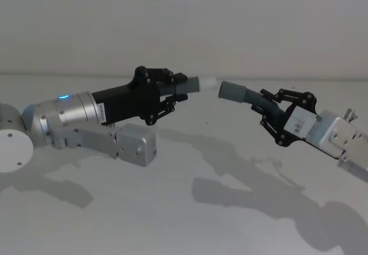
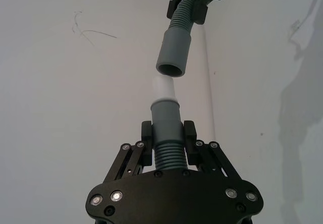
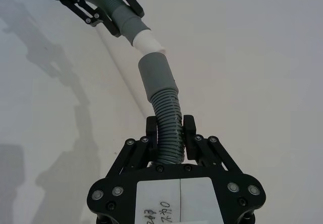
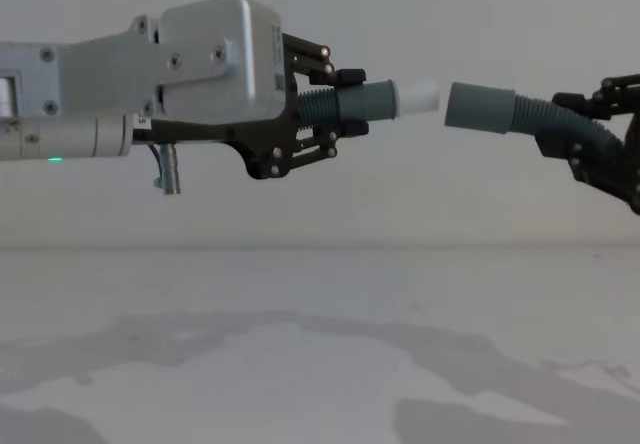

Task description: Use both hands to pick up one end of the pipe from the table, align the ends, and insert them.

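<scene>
Chest view: my left pincer (image 4: 335, 104) clamps the white-tipped piece (image 4: 375, 100), right pincer (image 1: 275, 107) clamps the open cuff (image 4: 480, 109) just beside. Lifted, nearly aligned; insertion remains.

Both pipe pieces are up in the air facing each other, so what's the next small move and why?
Probably ease the left tool toward the right tool, sliding the white tip into the open cuff. The chest view shows them nearly level with a small gap; the left wrist view shows the cuff slightly off-axis, so a small sideways correction may come first.
</scene>
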